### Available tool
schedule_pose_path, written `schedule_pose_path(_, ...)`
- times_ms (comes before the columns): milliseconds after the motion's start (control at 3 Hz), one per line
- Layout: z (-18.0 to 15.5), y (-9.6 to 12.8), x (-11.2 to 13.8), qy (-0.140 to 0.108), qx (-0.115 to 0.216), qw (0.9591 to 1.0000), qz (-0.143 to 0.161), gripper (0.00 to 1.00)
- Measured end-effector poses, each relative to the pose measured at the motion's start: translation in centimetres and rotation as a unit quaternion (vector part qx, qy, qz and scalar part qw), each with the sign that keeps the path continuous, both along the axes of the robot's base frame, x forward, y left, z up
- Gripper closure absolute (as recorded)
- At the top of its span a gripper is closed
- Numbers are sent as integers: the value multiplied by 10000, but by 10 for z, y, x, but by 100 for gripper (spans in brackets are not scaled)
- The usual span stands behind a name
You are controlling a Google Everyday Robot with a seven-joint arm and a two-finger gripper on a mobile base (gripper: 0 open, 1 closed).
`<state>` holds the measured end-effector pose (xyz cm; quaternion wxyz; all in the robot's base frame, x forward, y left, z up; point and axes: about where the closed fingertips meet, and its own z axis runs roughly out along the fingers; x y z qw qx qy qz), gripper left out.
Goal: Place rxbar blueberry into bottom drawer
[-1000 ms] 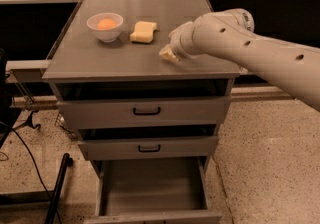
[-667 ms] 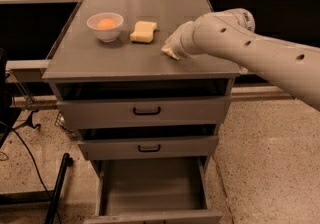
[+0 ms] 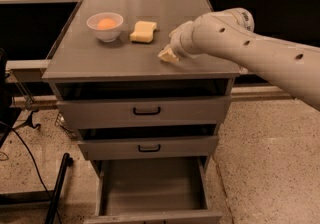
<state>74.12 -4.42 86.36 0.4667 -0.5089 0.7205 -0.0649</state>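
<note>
Keeping the gripper low on the right half of the cabinet top, barely shifting from 1 second ago; not being able to tell whether spread or pinching anything. Judging from that stillness, probably working on the pick rather than carrying yet, so leaving the placing step wholly undone. Not seeing the rxbar blueberry anywhere in the open; possibly lying hidden beneath the pale wrist, but not confirming that. Starting nearest: finding the bottom drawer already pulled out, showing a plain, matte grey metal floor between thin sheet walls, with nothing lying in it yet. Moving up, passing 2 shallower drawers, flat-fronted, each wearing a slim black handle. Reaching the smooth, faintly glossy top, noting the rounded, cream-coloured arm dotted with small dark holes. Further back, spotting a soft-looking yellow sponge, blocky with a wavy edge, then a round white bowl cupping something orange.
</note>
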Motion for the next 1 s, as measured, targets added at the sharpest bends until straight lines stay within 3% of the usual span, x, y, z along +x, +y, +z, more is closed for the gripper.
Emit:
schedule_pose_path(333, -1, -2, 0, 11, -1, 10000, -35, 57)
schedule_pose_path(1000, -3, -5, 1, 30, -3, 10000, -85, 60)
